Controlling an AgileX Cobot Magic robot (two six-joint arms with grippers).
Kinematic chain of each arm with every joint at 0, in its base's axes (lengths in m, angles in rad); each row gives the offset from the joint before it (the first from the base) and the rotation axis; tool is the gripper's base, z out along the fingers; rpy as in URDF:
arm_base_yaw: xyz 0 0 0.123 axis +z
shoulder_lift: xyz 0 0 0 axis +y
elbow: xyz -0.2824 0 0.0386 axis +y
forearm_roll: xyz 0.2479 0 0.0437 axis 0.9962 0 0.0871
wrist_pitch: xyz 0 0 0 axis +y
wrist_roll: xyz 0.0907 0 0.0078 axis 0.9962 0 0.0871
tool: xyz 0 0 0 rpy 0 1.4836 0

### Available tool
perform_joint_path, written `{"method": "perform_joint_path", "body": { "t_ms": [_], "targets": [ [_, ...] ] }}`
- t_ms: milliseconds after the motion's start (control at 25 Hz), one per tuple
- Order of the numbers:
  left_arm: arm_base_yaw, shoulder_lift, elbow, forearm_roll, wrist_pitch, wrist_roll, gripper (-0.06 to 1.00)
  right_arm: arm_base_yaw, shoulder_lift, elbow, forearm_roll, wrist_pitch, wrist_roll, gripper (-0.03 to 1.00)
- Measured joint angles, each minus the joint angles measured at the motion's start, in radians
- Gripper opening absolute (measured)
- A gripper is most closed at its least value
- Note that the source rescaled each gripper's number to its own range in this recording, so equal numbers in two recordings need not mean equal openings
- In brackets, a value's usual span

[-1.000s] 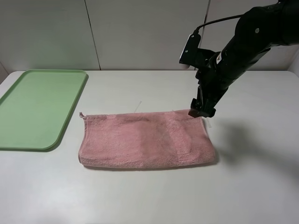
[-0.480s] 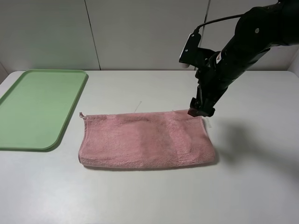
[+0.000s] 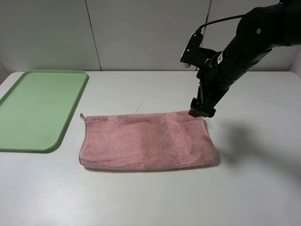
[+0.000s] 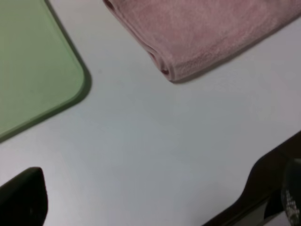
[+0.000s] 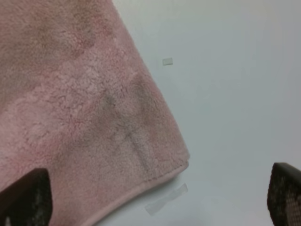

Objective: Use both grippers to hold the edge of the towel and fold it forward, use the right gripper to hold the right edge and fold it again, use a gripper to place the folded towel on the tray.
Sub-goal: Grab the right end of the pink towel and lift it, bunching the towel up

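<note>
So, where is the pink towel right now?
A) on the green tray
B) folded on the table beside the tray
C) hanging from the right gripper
B: the towel lies folded on the table, apart from the tray, and the right gripper at its far right corner is open.

Right end effector (image 3: pixel 202 113), jaws wide apart

Can't read jaw gap on right gripper (image 3: pixel 201 113) from high view, too small. Seeing only cropped dark finger stubs of it and left gripper (image 4: pixel 146 197) in wrist views. Losing towel (image 5: pixel 70 108) and tray (image 4: pixel 33 61) past frame edges there; blurry on left wrist.
</note>
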Motion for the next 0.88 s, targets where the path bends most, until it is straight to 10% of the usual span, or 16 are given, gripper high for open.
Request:
{"method": "perform_joint_path", "body": {
  "t_ms": [360, 880],
  "targets": [
    [0.285, -0.001, 0.0, -0.082, -0.001, 0.066, 1.0, 0.0, 0.0, 0.0, 0.0, -0.004, 0.016, 1.0],
    [0.428, -0.111, 0.0, -0.185, 0.002, 0.19, 1.0, 0.0, 0.0, 0.0, 0.0, -0.006, 0.033, 1.0]
  ]
}}
